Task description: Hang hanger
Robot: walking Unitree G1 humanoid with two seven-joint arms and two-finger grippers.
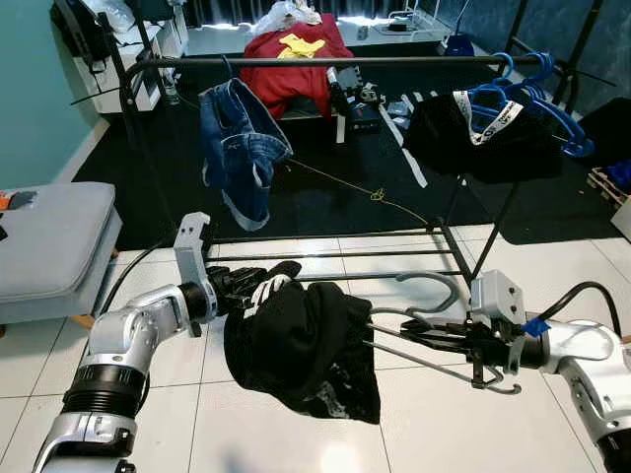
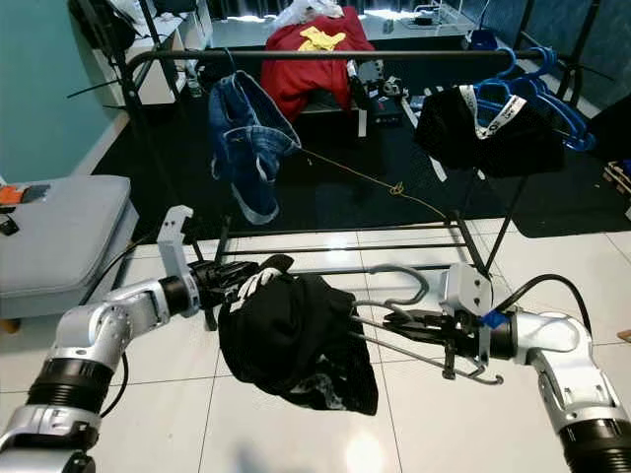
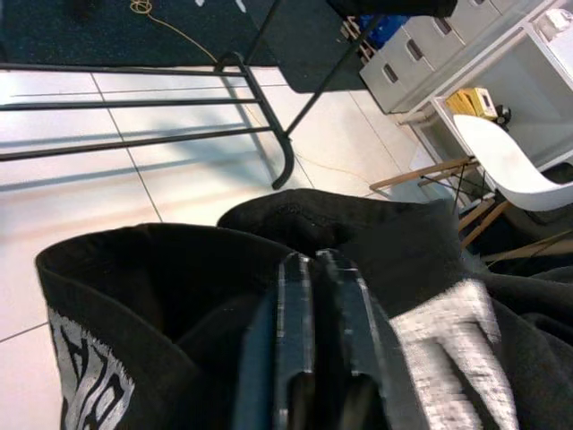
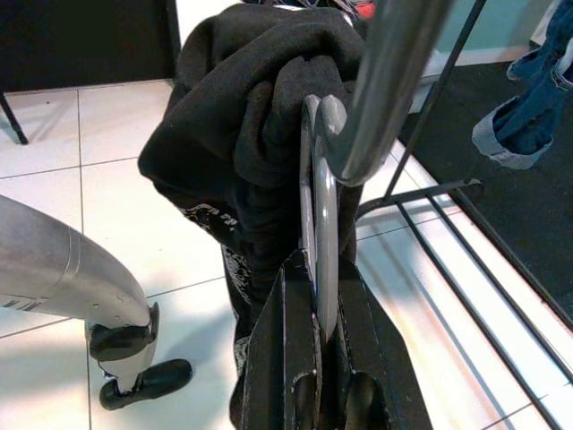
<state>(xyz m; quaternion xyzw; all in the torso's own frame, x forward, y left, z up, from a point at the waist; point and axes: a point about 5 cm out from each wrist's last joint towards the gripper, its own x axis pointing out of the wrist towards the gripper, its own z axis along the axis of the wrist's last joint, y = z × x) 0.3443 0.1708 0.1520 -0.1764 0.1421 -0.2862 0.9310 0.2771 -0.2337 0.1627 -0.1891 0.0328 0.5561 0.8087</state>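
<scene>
Hanger: grey, thin and rigid, hook curling up toward the clothes rail, body lying roughly level, low and well short of that rail. Pinched at its neck by the right gripper, fingers clamped tight on the grey strip as the right wrist view makes plain. Loaded on its far end with a black garment, bunched and sagging, hem hanging lowest. Gripped on the opposite side by the left gripper, fingers pressed together into a fold of that cloth.

Handling, as a judgement: stiff and light in the frame, smooth and probably slippery under the pads, so likely to twist in the grip if tilted. Soft, floppy and heavier in the cloth, pulling the free end down and ready to slide off an arm of the frame. Not fragile in either part.

Best hold, also a judgement: at the neck just below the hook, leaving the hook free to go over the bar; second hold on the cloth only to support its weight, not to drag it.

Landing spot on the rail: probably the bare stretch between the blue jeans and the dark top with white trim, short of the 2 or more blue hangers at the rail's right end.
</scene>
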